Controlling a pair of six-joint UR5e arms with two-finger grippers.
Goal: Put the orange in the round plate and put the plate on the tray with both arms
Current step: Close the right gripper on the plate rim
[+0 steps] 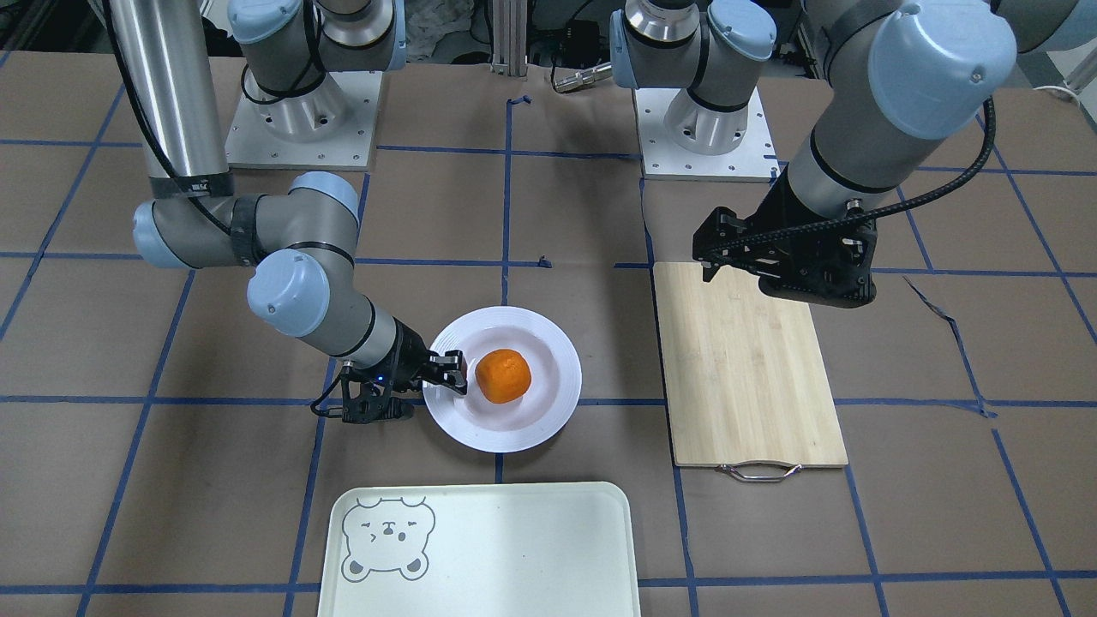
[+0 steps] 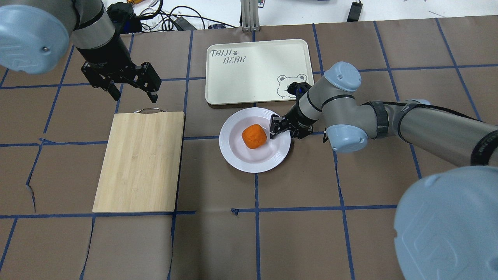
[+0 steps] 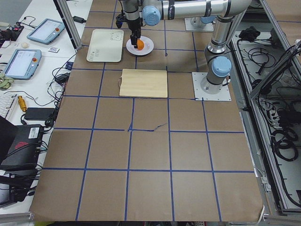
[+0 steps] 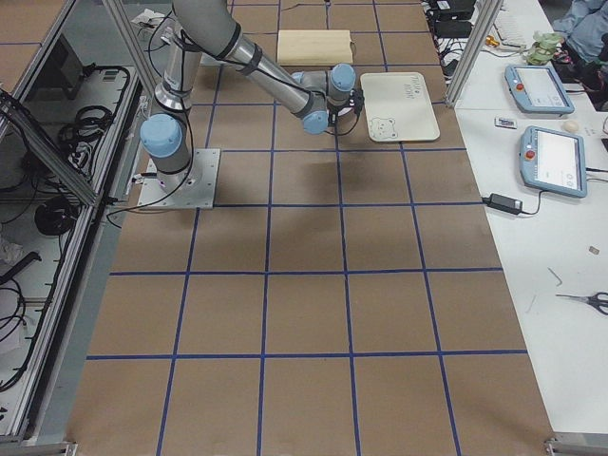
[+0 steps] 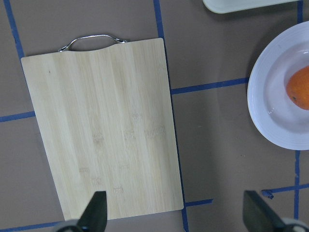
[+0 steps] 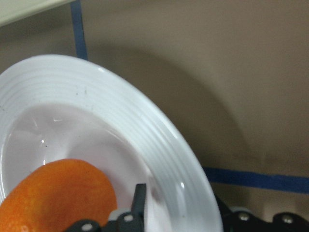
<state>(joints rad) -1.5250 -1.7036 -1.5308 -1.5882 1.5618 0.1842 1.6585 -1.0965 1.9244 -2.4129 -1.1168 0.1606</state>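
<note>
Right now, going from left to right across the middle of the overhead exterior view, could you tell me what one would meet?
cutting board → orange → right gripper

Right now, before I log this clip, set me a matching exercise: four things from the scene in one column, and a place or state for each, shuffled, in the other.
Things:
1. orange
2. tray
3. cutting board
4. left gripper

Places or states:
A. open, raised off the table, holding nothing
B. metal handle at one end
C. lies in the round plate
D. bear face printed in one corner

Pairs: 1-C, 2-D, 3-B, 4-A.
</note>
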